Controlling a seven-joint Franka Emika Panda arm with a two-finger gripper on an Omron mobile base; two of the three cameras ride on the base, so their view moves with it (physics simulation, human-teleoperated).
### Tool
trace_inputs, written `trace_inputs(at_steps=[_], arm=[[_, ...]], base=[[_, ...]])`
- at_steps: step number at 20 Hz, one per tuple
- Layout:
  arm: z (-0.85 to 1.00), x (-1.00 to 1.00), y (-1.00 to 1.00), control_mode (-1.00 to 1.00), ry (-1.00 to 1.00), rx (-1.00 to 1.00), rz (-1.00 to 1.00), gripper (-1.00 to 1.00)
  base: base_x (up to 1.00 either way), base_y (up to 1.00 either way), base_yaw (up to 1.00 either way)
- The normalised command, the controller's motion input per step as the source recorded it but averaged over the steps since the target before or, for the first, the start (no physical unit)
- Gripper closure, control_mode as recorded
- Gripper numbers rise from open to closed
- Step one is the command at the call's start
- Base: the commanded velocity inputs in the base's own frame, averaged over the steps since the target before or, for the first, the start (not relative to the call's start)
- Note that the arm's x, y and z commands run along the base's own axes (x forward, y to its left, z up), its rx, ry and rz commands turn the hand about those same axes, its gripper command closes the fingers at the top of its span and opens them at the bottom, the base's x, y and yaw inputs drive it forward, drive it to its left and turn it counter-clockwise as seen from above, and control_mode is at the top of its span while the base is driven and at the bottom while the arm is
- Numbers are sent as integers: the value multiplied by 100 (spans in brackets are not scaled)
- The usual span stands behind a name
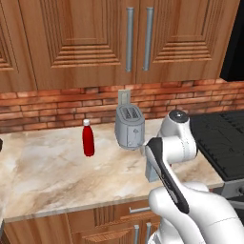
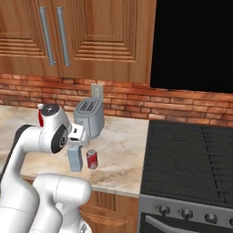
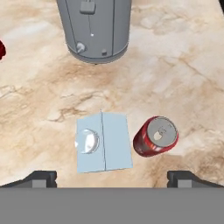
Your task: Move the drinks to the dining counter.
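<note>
Hand view had the gripper (image 3: 112, 177) looking straight down at the bench (image 3: 183, 65), fingers (image 3: 41, 178) spread wide and holding nothing. Directly under it sat the pale grey carton-like bottle (image 3: 104, 142), seen top-down with its cap off to one side; the red soda can (image 3: 155, 136) stood just beside it, apparently not touching. The silver toaster (image 3: 94, 28) was further ahead, apart from both. The red bottle (image 1: 88, 138) stood well off to the left on the same bench. My read: the step was lining up a pick on the grey bottle. To do it well, centre over the body, square the fingers across its narrow flat faces, and descend so neither finger clips the can. The arm was folded, elbow high, wrist pointing down, hand low over the bench front edge by the stove (image 2: 191, 154).
</note>
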Motion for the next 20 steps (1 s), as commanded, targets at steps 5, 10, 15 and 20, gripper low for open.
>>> trace_inputs(at_steps=[5,10,15,20], arm=[[-11,26,0,-100,0,0,0,-100],[-22,18,0,-100,0,0,0,-100],[-17,1,0,-100,0,2,1,-100],[-14,3,0,-100,0,1,0,-100]], base=[[0,0,0],[0,0,0],[0,0,0],[0,0,0]])
